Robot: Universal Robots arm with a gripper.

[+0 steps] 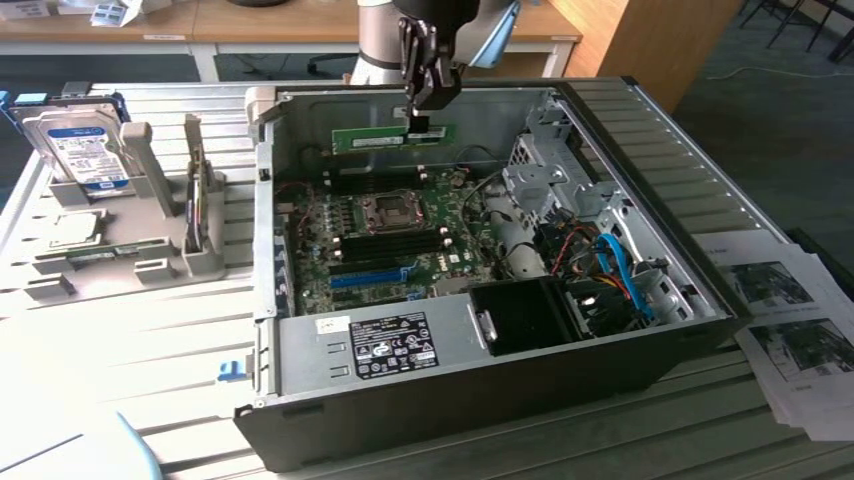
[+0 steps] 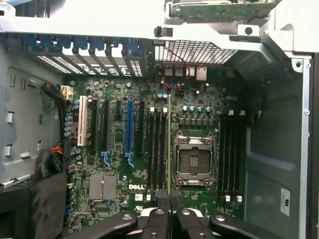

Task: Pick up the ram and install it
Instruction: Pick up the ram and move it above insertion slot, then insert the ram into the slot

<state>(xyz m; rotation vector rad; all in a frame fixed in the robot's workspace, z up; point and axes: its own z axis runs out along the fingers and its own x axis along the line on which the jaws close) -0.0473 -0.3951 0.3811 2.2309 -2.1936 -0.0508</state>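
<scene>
1. Green circuit-board stick, thin, long and narrow: this is the ram (image 1: 394, 138). It hangs level and on edge just above the open black-and-grey metal computer case (image 1: 467, 415), over the case's far end.
2. The black two-fingered claw (image 1: 419, 122) is almost closed and pinches the ram's upper edge, off-centre toward one end.
3. The ram's broad face carries a pale label. From the wrist it is seen edge-on, a slim green line (image 2: 169, 144) running out from the fingertips.
4. My judgement: the pick-up is done, and the step in hand is positioning the ram over the green motherboard (image 1: 387, 240) inside the case.
5. My judgement: seating calls for the ram's lower edge to line up exactly with one of the long dark memory slots (image 2: 158, 149) inside the case. The stick needs to be upright and pressed straight.
</scene>
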